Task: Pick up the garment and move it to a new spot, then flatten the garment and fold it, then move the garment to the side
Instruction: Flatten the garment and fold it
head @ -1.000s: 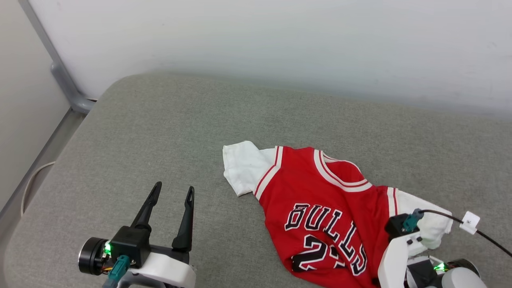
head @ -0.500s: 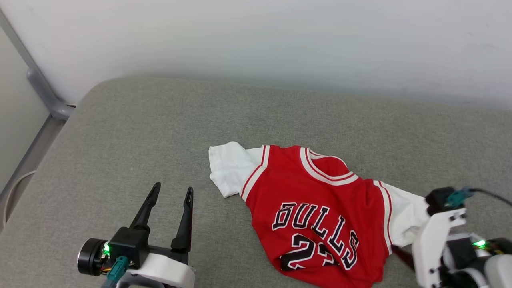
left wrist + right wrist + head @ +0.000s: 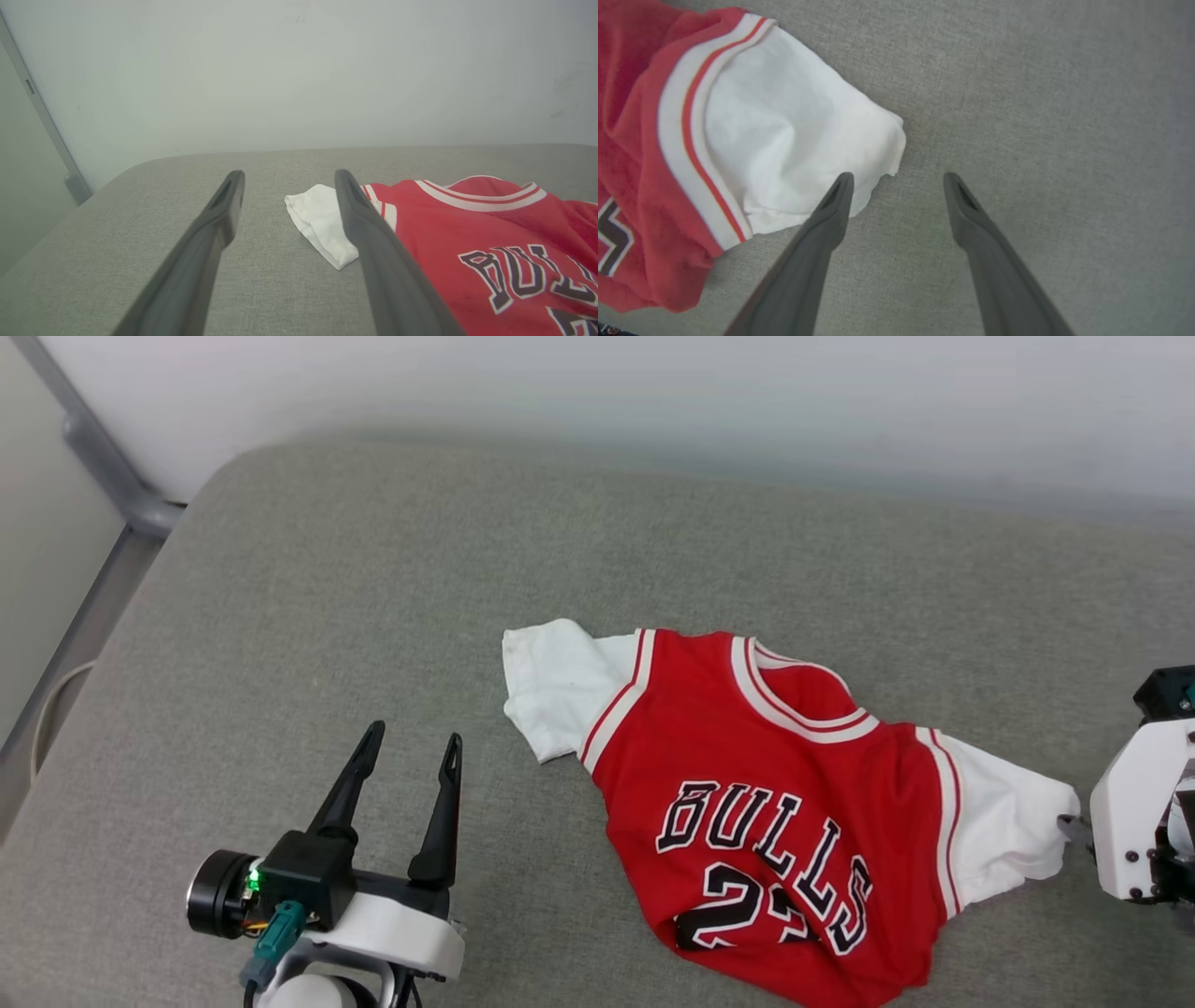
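Note:
The garment [image 3: 775,784], a red jersey with white sleeves and black "BULLS" lettering, lies face up and somewhat rumpled on the grey cushion [image 3: 327,616]. My left gripper [image 3: 415,735] stands open left of it with nothing between the fingers; in the left wrist view the gripper [image 3: 288,175] points toward the garment's [image 3: 490,242] left white sleeve. My right arm's white wrist housing [image 3: 1134,812] sits just right of the right sleeve. In the right wrist view my right gripper [image 3: 899,176] is open, its left fingertip at the edge of the garment's [image 3: 761,130] white sleeve, holding nothing.
A white wall [image 3: 653,392] runs along the cushion's far side. A grey metal post [image 3: 103,457] and a floor gap lie beyond the cushion's rounded left edge. Bare cushion stretches left of and behind the garment.
My right gripper has opened, let go of the right sleeve and drawn off to the right; the sleeve now lies on the cushion. The head view has shifted. The left arm has kept still.

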